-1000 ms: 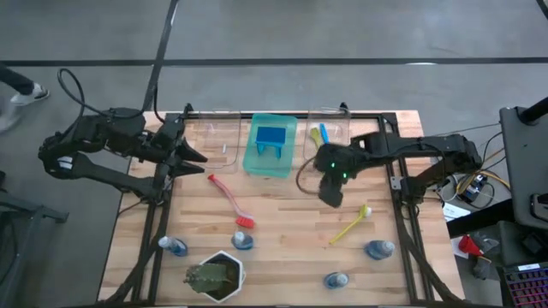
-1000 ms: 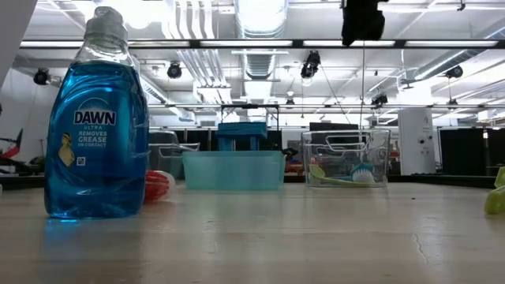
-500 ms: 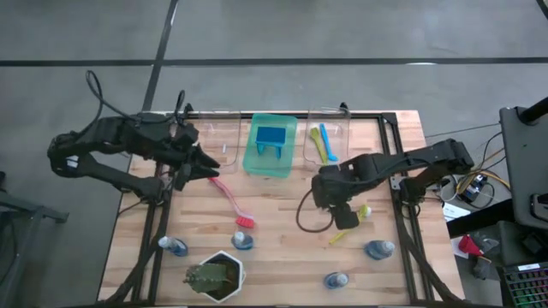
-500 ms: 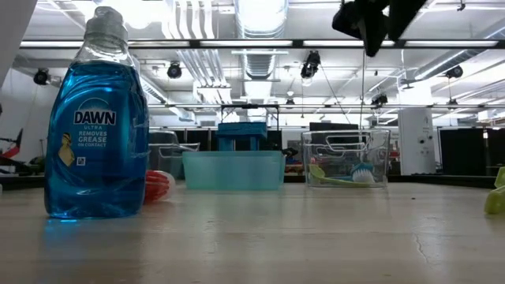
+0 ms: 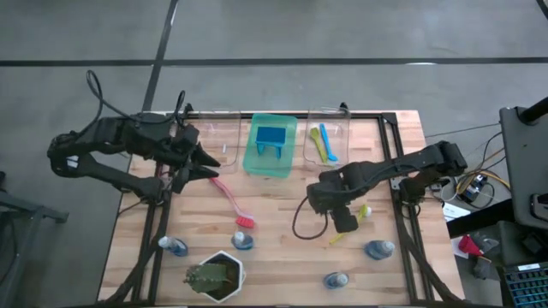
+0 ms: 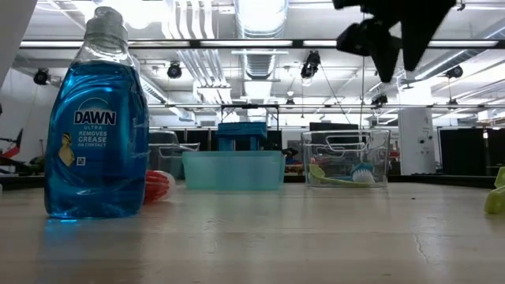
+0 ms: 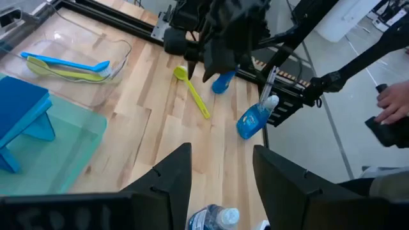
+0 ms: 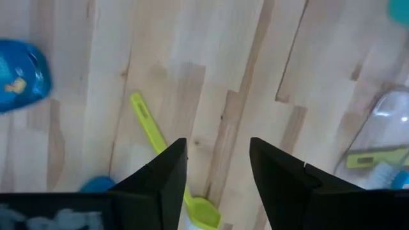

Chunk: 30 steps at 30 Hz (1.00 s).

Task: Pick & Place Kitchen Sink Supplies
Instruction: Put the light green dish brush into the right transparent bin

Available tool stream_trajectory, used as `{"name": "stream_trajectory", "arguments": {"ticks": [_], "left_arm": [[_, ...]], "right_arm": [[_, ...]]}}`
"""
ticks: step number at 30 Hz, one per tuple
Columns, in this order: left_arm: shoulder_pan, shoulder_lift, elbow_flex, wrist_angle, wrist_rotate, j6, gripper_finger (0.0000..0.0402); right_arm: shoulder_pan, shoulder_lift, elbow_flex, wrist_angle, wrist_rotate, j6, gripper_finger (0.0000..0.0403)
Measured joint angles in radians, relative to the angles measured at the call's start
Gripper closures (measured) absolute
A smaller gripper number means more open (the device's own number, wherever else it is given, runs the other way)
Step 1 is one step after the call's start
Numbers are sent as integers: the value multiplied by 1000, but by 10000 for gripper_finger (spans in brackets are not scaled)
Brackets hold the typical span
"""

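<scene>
My right gripper (image 5: 344, 219) is open and hovers over the yellow-green dish brush (image 5: 349, 226), which lies flat on the table. In the right wrist view the brush (image 8: 156, 144) runs in between my fingers, and they do not touch it. My left gripper (image 5: 208, 168) is open beside the handle end of the red brush (image 5: 229, 200), which also lies flat. Several small blue bottles stand near the near edge (image 5: 379, 249) (image 5: 336, 280) (image 5: 242, 241). A small blue stand with legs sits in the green tray.
The green tray (image 5: 257, 161) stands at the far edge between two clear bins. The right bin (image 5: 342, 137) holds a blue and a yellow brush. A plant in a white pot (image 5: 214, 274) stands near the near edge. A large blue bottle (image 6: 95, 134) fills the low view's left. A person's hand (image 7: 391, 110) shows beyond the table.
My right gripper has moved toward the table's near edge and down over the yellow-green brush, and it now shows lower in the low view. My left gripper has shifted a little toward the red brush's handle end and then kept still. No object has moved.
</scene>
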Motion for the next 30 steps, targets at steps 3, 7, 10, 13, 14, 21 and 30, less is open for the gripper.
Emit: {"name": "stream_trajectory", "arguments": {"ticks": [3,7,10,13,14,21,30], "left_arm": [[0,-9,0,-1,0,-6,243],[0,-25,0,0,0,-37,243],[0,-37,0,-1,14,-62,243],[0,-53,0,0,46,-81,243],[0,-59,0,0,54,-88,243],[0,-96,0,0,56,-112,243],[0,-111,0,0,56,-156,243]], "right_arm": [[13,12,-41,4,0,-16,235],[28,19,-110,25,-3,-41,224],[40,19,-156,78,-9,-41,216],[53,19,-198,134,-12,-41,211],[57,19,-211,151,-13,-42,210],[65,19,-323,214,-35,-21,206],[72,19,-435,259,-128,5,207]]}}
